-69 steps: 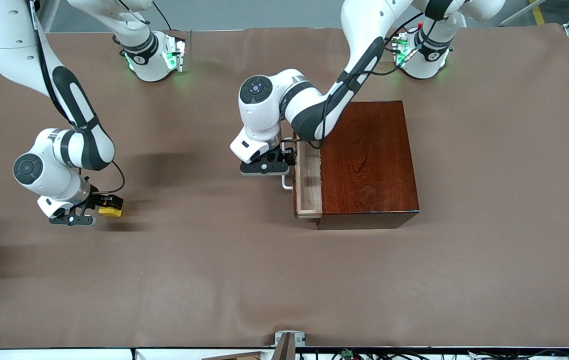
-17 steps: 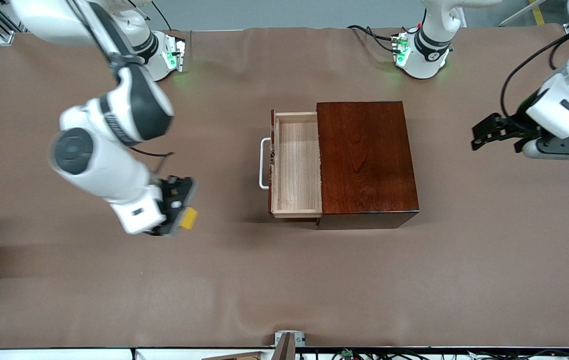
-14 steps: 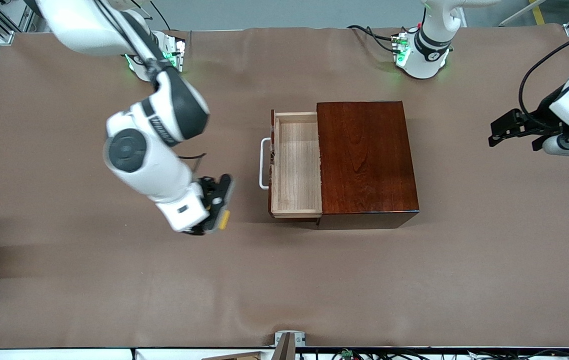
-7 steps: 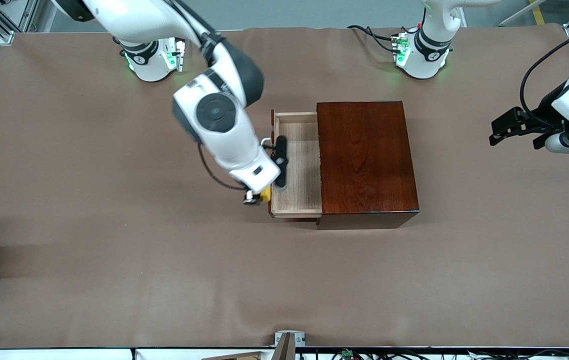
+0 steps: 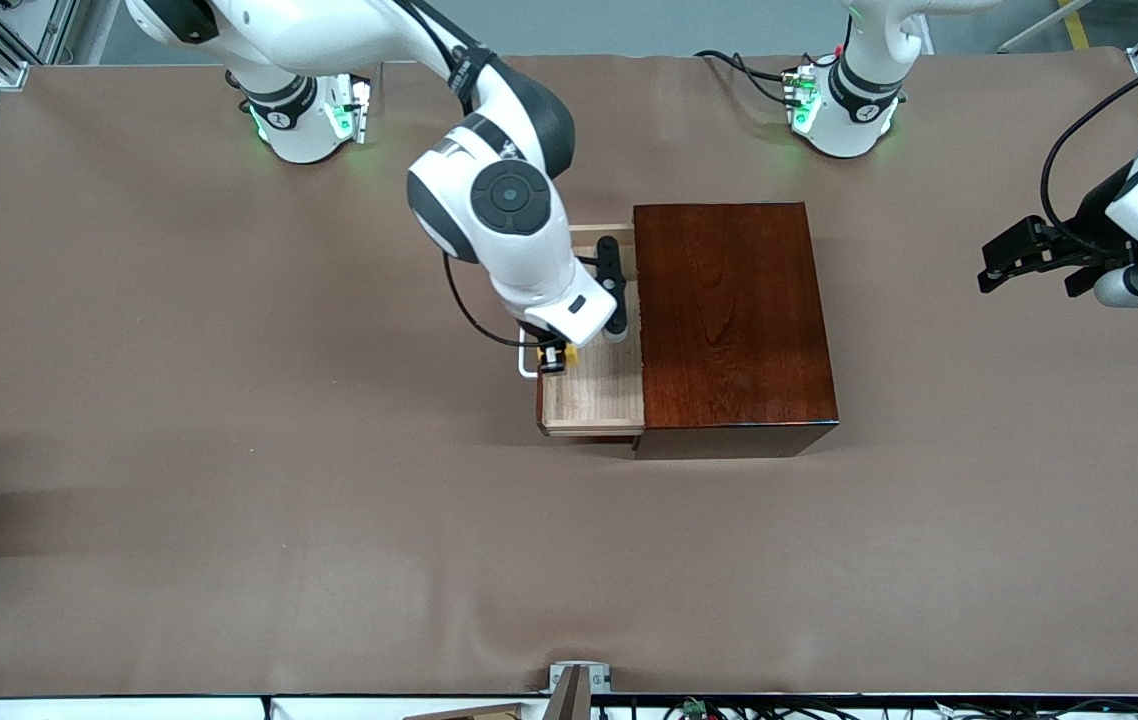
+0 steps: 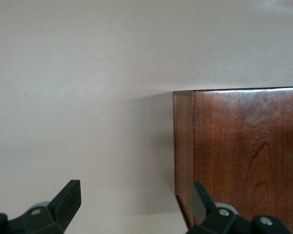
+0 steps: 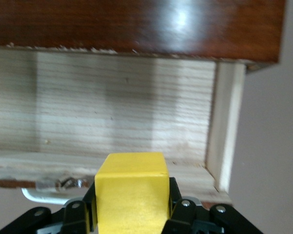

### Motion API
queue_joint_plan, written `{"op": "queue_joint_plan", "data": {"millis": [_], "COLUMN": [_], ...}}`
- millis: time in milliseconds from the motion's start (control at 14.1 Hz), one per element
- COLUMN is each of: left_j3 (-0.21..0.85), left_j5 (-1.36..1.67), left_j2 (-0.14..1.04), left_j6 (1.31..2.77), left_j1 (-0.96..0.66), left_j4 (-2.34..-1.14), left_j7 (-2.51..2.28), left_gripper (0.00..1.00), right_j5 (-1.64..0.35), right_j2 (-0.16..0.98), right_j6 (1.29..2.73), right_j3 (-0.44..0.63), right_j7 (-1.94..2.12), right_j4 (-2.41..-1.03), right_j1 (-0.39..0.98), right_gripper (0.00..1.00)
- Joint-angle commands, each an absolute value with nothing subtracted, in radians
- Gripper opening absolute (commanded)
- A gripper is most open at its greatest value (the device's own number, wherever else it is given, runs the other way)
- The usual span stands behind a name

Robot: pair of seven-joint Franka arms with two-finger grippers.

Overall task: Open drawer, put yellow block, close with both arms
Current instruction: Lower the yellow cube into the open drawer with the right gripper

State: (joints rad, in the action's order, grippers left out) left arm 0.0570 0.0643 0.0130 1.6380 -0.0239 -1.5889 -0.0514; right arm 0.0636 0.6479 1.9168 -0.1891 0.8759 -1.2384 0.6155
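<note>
The drawer [image 5: 594, 395] stands pulled out of the dark mahogany box [image 5: 734, 315], with its white handle [image 5: 526, 368] toward the right arm's end. My right gripper [image 5: 557, 360] is shut on the yellow block [image 5: 568, 354] and holds it over the drawer's tray, just inside its front. In the right wrist view the block [image 7: 132, 192] sits between my black fingers [image 7: 178, 207] above the light-wood tray [image 7: 112, 112]. My left gripper [image 5: 1014, 262] is open and empty, waiting in the air off the box toward the left arm's end; its wrist view shows a corner of the box [image 6: 244, 156].
The brown mat [image 5: 329, 540] covers the table. The two arm bases [image 5: 304, 115] [image 5: 844, 110] stand along the edge farthest from the front camera. A small bracket [image 5: 579, 680] sits at the table's front edge.
My right arm has carried the yellow block from the right arm's end of the table to over the open drawer. The left gripper has held still for the last second.
</note>
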Motion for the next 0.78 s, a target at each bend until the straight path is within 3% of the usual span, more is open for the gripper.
{"op": "queue_joint_plan", "data": {"millis": [0, 711], "left_j3": [0.067, 0.054], "left_j5": [0.046, 0.046], "left_j2": [0.006, 0.006], "left_j6": [1.620, 1.620], "left_j1": [-0.021, -0.061], "left_j4": [-1.580, -1.585], "left_j7": [-0.069, -0.075], "left_gripper": [1.00, 1.00], "right_j5": [0.093, 0.110], "right_j2": [0.681, 0.713], "right_j6": [1.911, 2.065], "right_j3": [-0.183, -0.183], "right_j7": [0.835, 0.765], "right_j4": [-1.209, -1.301], "right_j1": [0.656, 0.715], "right_gripper": [0.00, 0.02]}}
